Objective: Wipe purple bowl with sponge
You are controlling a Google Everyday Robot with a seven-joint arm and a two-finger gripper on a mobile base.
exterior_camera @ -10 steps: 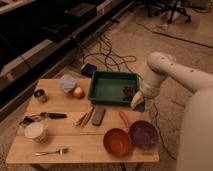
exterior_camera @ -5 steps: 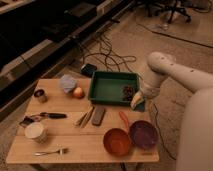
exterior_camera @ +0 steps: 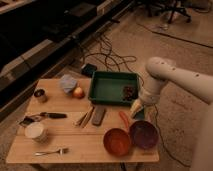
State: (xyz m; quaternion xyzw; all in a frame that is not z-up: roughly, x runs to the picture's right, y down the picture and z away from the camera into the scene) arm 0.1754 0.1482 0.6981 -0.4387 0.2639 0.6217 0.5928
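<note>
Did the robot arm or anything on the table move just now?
The arm moved a little. The gripper has shifted slightly toward the purple bowl and is between the green tray and the purple bowl, with the sponge at its tip. Everything on the table stayed put.

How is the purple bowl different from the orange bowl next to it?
The purple bowl is dark; the orange bowl is bright. The purple bowl sits nearer the right edge of the table; the orange bowl is on its left. The purple bowl is closer to the claw, which hangs just behind it beside the green tray; the orange bowl is farther away. Both are round, shallow, upright and about the same size.
</note>
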